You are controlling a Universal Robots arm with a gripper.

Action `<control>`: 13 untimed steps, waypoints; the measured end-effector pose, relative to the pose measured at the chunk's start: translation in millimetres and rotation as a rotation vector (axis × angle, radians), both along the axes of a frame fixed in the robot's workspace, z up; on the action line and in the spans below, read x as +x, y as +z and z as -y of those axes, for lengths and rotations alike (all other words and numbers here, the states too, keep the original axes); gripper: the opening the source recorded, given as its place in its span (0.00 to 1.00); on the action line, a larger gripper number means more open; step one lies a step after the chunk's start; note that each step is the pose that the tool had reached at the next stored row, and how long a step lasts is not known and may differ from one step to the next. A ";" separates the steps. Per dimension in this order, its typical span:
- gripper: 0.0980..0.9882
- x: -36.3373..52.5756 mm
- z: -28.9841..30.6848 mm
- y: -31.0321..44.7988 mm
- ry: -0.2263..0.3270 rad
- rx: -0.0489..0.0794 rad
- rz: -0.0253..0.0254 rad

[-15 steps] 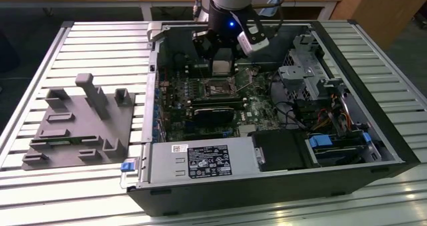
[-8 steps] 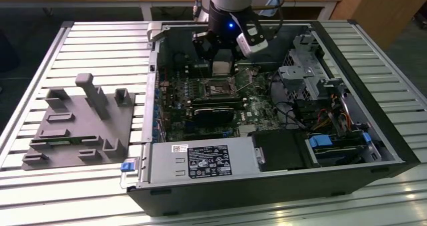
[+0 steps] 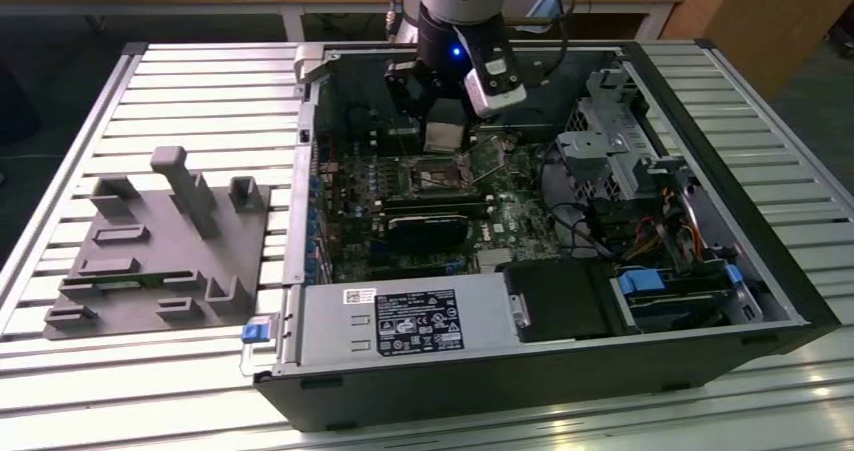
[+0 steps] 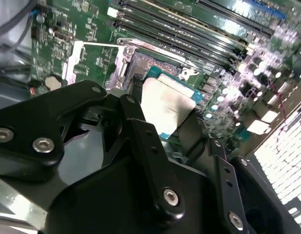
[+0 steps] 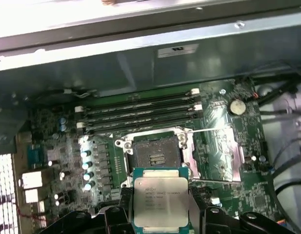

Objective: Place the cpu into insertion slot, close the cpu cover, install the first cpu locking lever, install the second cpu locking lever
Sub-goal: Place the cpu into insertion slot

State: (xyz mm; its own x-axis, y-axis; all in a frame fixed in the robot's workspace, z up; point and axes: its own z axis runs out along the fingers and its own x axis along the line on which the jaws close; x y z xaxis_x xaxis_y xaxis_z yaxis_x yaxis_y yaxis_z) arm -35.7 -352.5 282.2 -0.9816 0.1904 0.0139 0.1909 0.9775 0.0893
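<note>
My gripper (image 5: 161, 212) is shut on the cpu (image 5: 160, 201), a flat square chip with a silvery top, held by two opposite edges between black fingers (image 4: 136, 100). In the exterior view the cpu (image 3: 445, 136) hangs a little above the motherboard, just behind the insertion slot (image 3: 434, 179). In both wrist views the insertion slot (image 5: 156, 155) lies bare, dark in the centre with a grey rim, apart from the chip. The cpu cover (image 5: 219, 148) is swung open, lying flat beside the slot. A thin locking lever (image 5: 209, 130) runs along the cover's edge.
The motherboard lies in an open black computer case (image 3: 747, 271) on a slatted metal table (image 3: 200, 81). Long memory slots (image 5: 140, 113) run next to the socket. A black heatsink block (image 3: 430, 226), drive cages (image 3: 607, 141) and cables crowd the case. A grey fixture (image 3: 160, 241) stands at the exterior view's left.
</note>
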 end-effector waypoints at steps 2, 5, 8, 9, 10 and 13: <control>0.49 0.0 0.0 -0.4 -0.036 0.000 0.0000; 0.49 0.0 0.0 -1.1 -0.091 0.000 0.0001; 0.49 0.0 0.0 -1.7 -0.145 0.000 0.0001; 0.49 0.0 0.0 -1.9 -0.163 0.000 0.0000; 0.49 0.0 0.0 -2.1 -0.181 0.000 0.0001; 0.49 0.0 0.0 -2.8 -0.237 0.000 0.0000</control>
